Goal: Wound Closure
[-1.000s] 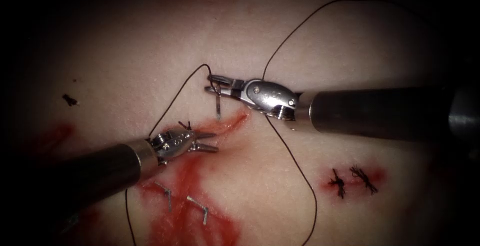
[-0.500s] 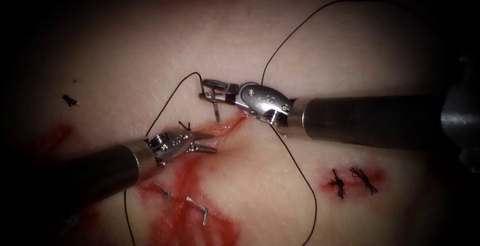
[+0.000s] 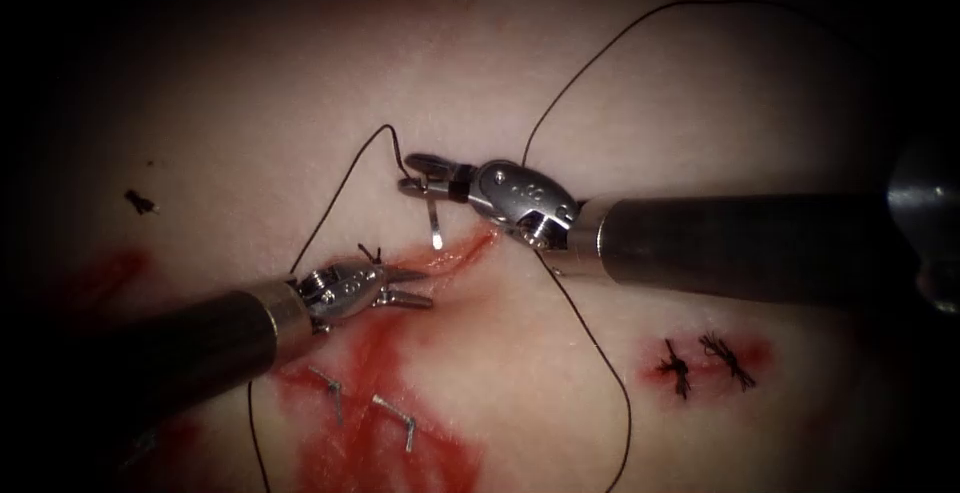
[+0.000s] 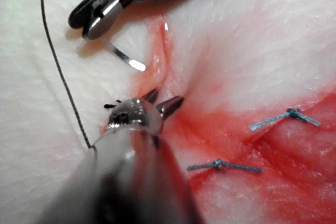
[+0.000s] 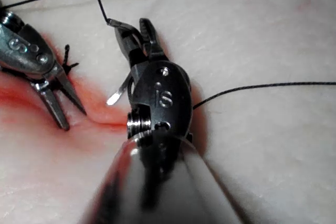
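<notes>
My right tool reaches in from the right, jaws parted, the curved needle hanging at them near its thread end. The needle hangs free of the tissue, its tip just above the far edge of the cut. My left tool lies at the cut's left end with open jaws, holding nothing. The dark thread loops from the needle's end over the tissue. In the left wrist view the needle hangs beyond the left tool. In the right wrist view the right tool has the needle at its parted jaws beside the left tool.
Red fluid spreads below the cut around two pale blue stitches. Two dark knotted stitches sit on the right. A cut end of thread lies far left. A long loop of thread trails under the right shaft.
My right tool has shifted a little to the left with the needle still at its jaws. The left tool has hardly moved.
</notes>
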You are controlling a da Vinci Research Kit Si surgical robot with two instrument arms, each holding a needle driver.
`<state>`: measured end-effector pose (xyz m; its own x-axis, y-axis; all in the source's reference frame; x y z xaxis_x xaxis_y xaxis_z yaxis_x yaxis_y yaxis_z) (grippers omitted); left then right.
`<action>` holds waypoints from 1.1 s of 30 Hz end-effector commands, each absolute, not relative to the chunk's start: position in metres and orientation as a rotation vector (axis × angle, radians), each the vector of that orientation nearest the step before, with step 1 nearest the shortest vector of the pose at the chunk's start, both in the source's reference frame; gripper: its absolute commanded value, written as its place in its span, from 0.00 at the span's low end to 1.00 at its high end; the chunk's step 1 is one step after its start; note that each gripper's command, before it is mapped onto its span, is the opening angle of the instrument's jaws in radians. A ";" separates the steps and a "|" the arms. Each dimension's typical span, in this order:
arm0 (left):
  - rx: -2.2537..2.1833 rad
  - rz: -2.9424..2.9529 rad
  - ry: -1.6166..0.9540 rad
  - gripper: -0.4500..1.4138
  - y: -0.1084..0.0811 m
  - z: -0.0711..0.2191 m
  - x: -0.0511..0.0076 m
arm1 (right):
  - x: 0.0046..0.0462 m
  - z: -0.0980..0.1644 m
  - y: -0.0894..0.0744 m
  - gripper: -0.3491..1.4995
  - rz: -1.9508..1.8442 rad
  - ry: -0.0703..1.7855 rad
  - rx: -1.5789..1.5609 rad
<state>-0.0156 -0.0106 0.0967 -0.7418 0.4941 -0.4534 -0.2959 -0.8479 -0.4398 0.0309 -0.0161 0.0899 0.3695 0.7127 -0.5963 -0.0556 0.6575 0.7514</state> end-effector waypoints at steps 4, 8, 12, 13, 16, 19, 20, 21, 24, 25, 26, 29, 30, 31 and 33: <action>-0.794 2.545 -0.479 0.40 -0.011 0.098 -0.0163 | 0.0317 0.090 -0.016 0.00 0.704 1.022 0.834; -0.795 2.545 -0.479 0.40 -0.011 0.098 -0.0163 | 0.0316 0.090 -0.016 0.00 0.754 1.048 0.882; -0.791 2.547 -0.480 0.39 -0.011 0.098 -0.0163 | 0.0316 0.089 -0.016 0.00 0.788 1.036 0.908; -0.791 2.547 -0.480 0.39 -0.011 0.098 -0.0163 | 0.0316 0.089 -0.016 0.00 0.804 1.037 0.923; -0.791 2.547 -0.480 0.39 -0.011 0.098 -0.0163 | 0.0315 0.089 -0.015 0.00 0.839 1.028 0.955; -0.791 2.547 -0.480 0.39 -0.011 0.098 -0.0163 | 0.0316 0.089 -0.016 0.00 0.880 1.009 0.990; -0.787 2.548 -0.481 0.39 -0.011 0.098 -0.0163 | 0.0316 0.089 -0.016 0.00 0.893 1.001 1.001; -0.787 2.548 -0.481 0.39 -0.011 0.098 -0.0163 | 0.0316 0.089 -0.016 0.00 0.921 0.984 1.023; -0.787 2.548 -0.481 0.39 -0.011 0.098 -0.0163 | 0.0316 0.089 -0.016 0.00 0.971 0.952 1.063; -0.787 2.548 -0.481 0.39 -0.011 0.098 -0.0163 | 0.0315 0.089 -0.016 0.00 1.005 0.921 1.100; -0.787 2.548 -0.481 0.39 -0.011 0.098 -0.0163 | 0.0315 0.089 -0.016 0.00 1.041 0.889 1.134; -0.787 2.548 -0.481 0.39 -0.011 0.098 -0.0163 | 0.0316 0.089 -0.016 0.00 1.094 0.824 1.204; -0.787 2.548 -0.481 0.39 -0.011 0.098 -0.0163 | 0.0316 0.089 -0.016 0.00 1.099 0.811 1.223; -0.787 2.548 -0.481 0.39 -0.011 0.098 -0.0163 | 0.0316 0.089 -0.016 0.00 1.108 0.786 1.260; -0.786 2.547 -0.480 0.39 -0.011 0.098 -0.0164 | 0.0316 0.088 -0.016 0.00 1.153 0.766 1.360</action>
<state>-0.0158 -0.0107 0.0969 -0.7474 0.4926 -0.4457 -0.2970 -0.8479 -0.4392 0.0309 -0.0157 0.0880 0.3096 0.9326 0.1854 -0.1857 -0.1320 0.9737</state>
